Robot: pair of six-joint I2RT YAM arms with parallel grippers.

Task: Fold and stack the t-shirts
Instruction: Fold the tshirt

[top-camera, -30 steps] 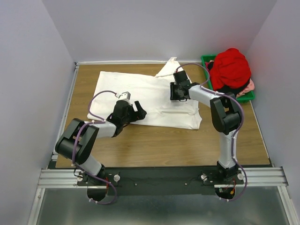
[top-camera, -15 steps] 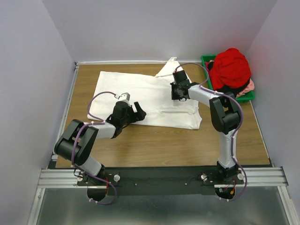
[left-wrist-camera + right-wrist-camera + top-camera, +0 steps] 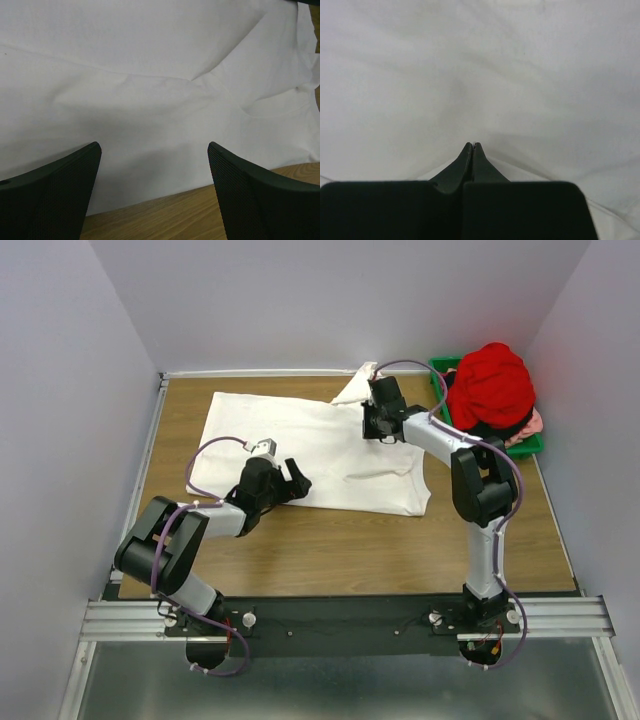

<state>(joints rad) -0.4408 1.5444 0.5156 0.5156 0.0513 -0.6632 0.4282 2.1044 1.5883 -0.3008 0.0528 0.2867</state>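
The white tee [image 3: 290, 435], spread mid-frame on the table [image 3: 350, 550], had puckered at centre right as my right gripper [image 3: 375, 430], clenched on what looked like a pinch of it, drew up-frame, apparently starting the fold, while my left gripper [image 3: 293, 480] hung released over the lower hem.

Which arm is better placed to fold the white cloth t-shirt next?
Right, probably: the right gripper is shut on the white cloth t-shirt by its far sleeve; the left gripper is open at the hem.
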